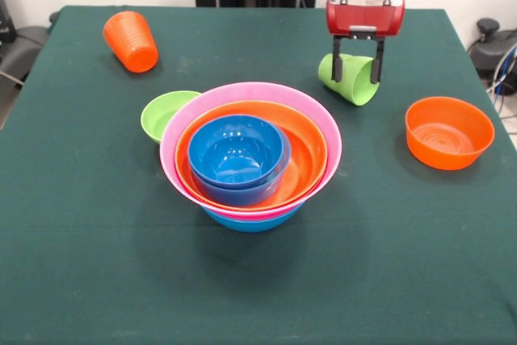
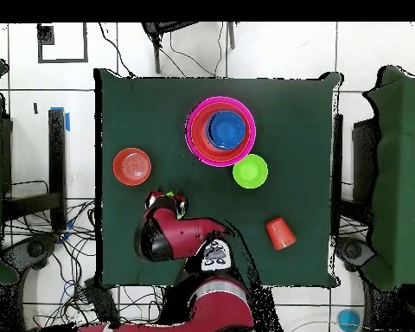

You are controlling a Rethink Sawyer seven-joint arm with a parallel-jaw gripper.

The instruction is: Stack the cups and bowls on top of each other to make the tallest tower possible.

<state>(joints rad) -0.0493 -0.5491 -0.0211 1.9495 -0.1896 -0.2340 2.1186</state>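
The tower stands mid-table: a large blue bowl (image 1: pixel 254 220) at the bottom, then a pink bowl (image 1: pixel 252 91), an orange bowl (image 1: pixel 312 156) and a smaller blue bowl (image 1: pixel 237 151) nested inside; it also shows in the overhead view (image 2: pixel 220 131). A small lime-green bowl (image 1: pixel 166 115) touches its left side. The lime-green cup (image 1: pixel 352 83) lies tilted on its side behind the tower to the right. My gripper (image 1: pixel 355 62) is open, both fingers over this cup. The orange ribbed cup (image 1: pixel 131 40) lies on its side at the far left. A small orange bowl (image 1: pixel 448 132) sits at the right.
The green cloth-covered table (image 1: pixel 97 264) runs on well behind the gripper. In the overhead view the arm (image 2: pixel 181 233) reaches in from the bottom, with the small orange bowl (image 2: pixel 131 166), the lime-green bowl (image 2: pixel 250 171) and the orange cup (image 2: pixel 280 233) spread around it.
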